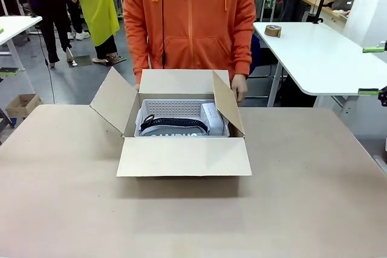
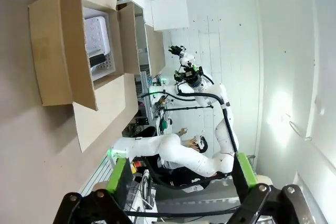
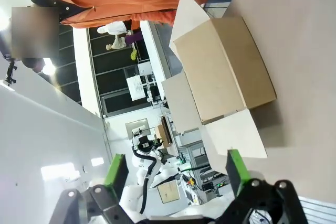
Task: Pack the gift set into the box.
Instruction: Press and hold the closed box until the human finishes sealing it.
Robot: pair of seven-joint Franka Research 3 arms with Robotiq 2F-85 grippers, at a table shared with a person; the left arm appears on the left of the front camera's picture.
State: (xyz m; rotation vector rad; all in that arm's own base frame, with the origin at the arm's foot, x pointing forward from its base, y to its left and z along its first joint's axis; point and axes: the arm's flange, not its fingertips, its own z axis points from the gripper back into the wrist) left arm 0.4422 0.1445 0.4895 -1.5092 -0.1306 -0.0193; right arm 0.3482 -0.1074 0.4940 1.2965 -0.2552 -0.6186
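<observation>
Sitting mid-frame on the worktop [image 1: 60, 197], large brown corrugated cardboard box [image 1: 181, 156] has flaps splayed for access. Nested inside: white perforated tray [image 1: 174, 109], dark grey curved lettered piece [image 1: 172, 127], white rounded block [image 1: 211, 118]. Fingers spread, empty, well clear: left pincer [image 2: 181, 172], right pincer [image 3: 176, 170].

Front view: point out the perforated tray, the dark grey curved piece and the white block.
perforated tray [image 1: 174, 108], front view, holed surface
dark grey curved piece [image 1: 174, 129], front view, its middle
white block [image 1: 211, 118], front view, top face
</observation>
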